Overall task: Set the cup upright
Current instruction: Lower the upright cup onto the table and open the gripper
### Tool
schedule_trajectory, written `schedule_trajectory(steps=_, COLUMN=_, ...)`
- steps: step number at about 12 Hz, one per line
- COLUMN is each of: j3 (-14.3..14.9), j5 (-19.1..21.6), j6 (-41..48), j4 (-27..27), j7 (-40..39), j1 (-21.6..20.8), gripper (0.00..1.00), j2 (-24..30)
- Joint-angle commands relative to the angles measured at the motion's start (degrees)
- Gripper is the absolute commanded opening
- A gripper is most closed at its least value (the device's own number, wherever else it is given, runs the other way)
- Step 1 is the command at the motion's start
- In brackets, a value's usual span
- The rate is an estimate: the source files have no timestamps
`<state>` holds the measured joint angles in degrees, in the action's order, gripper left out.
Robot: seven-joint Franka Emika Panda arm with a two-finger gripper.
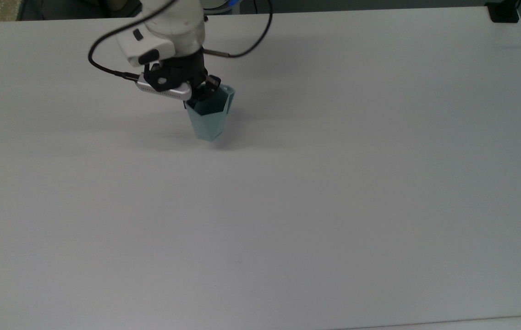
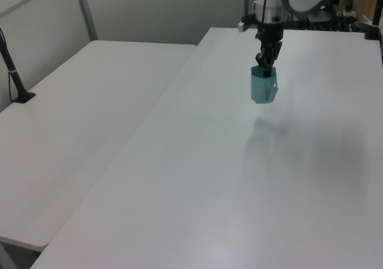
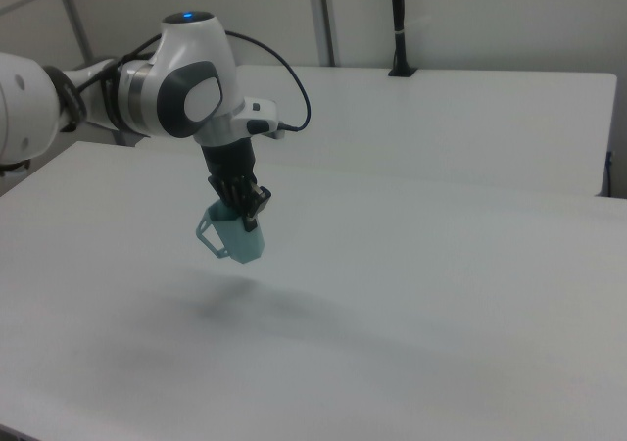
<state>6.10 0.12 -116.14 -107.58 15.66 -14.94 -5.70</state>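
The pale teal faceted cup point(image 1: 208, 118) hangs a little above the white table point(image 1: 333, 183), rim up and narrow base down, close to upright. My gripper point(image 1: 200, 95) comes down from above and is shut on the cup's rim wall, one finger inside the mouth. In the left view the cup point(image 2: 263, 87) hangs under the gripper point(image 2: 267, 67) with its shadow on the table below. In the right view the cup point(image 3: 237, 238) tilts slightly, its small handle pointing to the right view's left, under the gripper point(image 3: 245, 212).
A second white table point(image 2: 90, 101) adjoins on the left view's left, with a black post point(image 2: 12, 66) on it. A black clamp point(image 1: 503, 11) sits at the table's far right corner in the top view. A black pole point(image 3: 397, 20) stands at the back.
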Motion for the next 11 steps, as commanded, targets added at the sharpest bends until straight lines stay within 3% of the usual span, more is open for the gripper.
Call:
schedule_trajectory(steps=1, j3=-0.1, j5=4.6, j6=-3.3, j4=-6.3, j7=-3.9, j1=0.5, gripper=0.00, j2=3.7)
schedule_trajectory(steps=3, j3=-0.1, j5=4.6, j6=-8.1, j4=-6.8, j7=-3.0, j1=0.5, gripper=0.00, j2=0.5)
schedule_trajectory(steps=11, j3=-0.3, j5=4.6, j6=-8.6, j4=-6.4, j7=-3.1, j1=0.4, gripper=0.00, j2=-2.7)
